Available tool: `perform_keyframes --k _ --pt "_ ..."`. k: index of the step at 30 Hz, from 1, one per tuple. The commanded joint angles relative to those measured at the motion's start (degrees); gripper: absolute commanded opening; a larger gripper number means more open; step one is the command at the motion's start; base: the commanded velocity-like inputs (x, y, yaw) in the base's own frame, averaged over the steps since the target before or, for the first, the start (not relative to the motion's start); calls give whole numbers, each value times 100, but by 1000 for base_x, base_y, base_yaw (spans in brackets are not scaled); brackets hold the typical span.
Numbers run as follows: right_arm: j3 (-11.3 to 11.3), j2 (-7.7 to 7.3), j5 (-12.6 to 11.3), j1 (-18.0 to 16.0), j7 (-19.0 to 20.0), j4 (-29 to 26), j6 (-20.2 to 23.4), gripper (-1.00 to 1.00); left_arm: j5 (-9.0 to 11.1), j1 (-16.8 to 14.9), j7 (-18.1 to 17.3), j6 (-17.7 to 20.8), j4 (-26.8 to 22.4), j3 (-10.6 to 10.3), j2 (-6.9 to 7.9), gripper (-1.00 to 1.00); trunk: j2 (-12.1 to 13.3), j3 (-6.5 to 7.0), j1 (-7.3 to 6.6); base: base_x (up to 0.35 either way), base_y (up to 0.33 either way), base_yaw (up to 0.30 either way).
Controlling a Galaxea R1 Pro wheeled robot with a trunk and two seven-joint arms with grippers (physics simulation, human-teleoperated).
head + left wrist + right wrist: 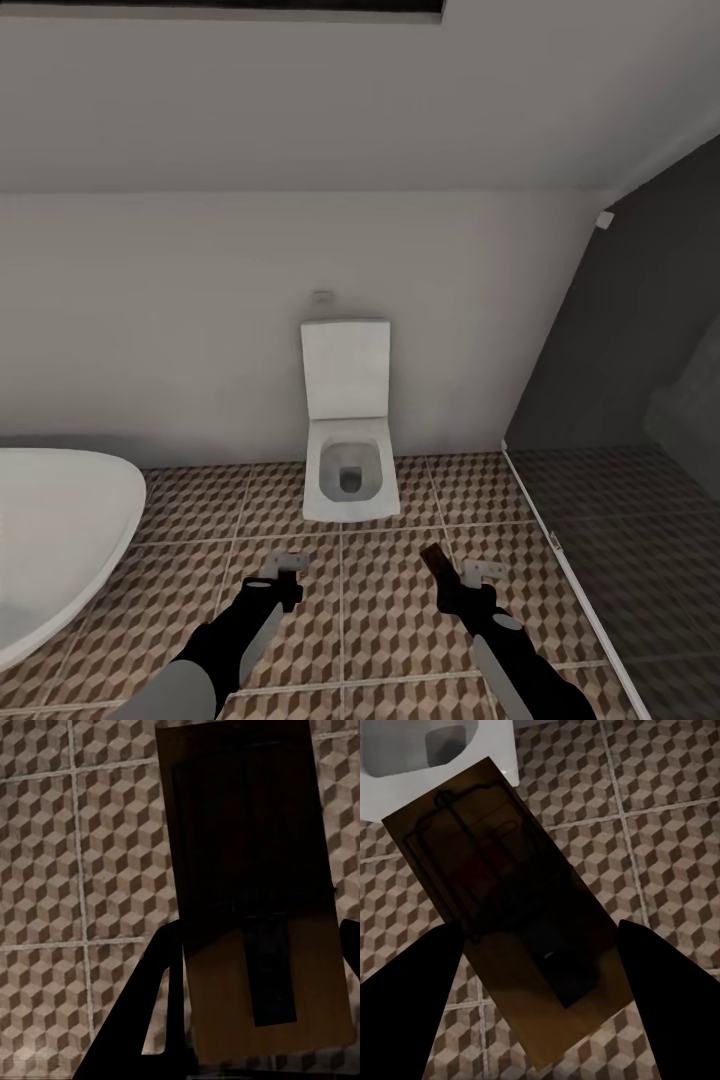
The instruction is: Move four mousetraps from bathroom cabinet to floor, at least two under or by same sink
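Each of my grippers carries one mousetrap above the bathroom floor (385, 610). In the left wrist view a tan mousetrap (247, 870) with dark wire stands between the fingers of my left gripper (255, 975), which is shut on it. The right gripper (544, 997) is shut on a second mousetrap (487, 870) that has a red mark. From the head camera, the left gripper (285, 568) and right gripper (462, 575) hover high over the tiles, and the right one's board (436, 558) juts forward. The cabinet and the bathroom sink are out of view.
A white toilet (346, 440) stands against the wall straight ahead, close to the right-hand trap. The white bathtub (50, 540) rim curves in at the left. A pale threshold strip (560, 570) at the right borders a dark grey tiled area.
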Motion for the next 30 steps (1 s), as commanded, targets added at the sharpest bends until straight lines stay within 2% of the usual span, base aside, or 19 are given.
perform_keyframes --k 1,30 --pt "35 -9 -51 -5 -56 -12 20 -100 49 -5 59 26 37 -46 0 -100 -12 -11 3 0 0 0" --pt "75 44 -51 -5 -52 -3 16 -100 41 -5 52 7 179 -46 -1 -100 -12 -11 3 0 0 0"
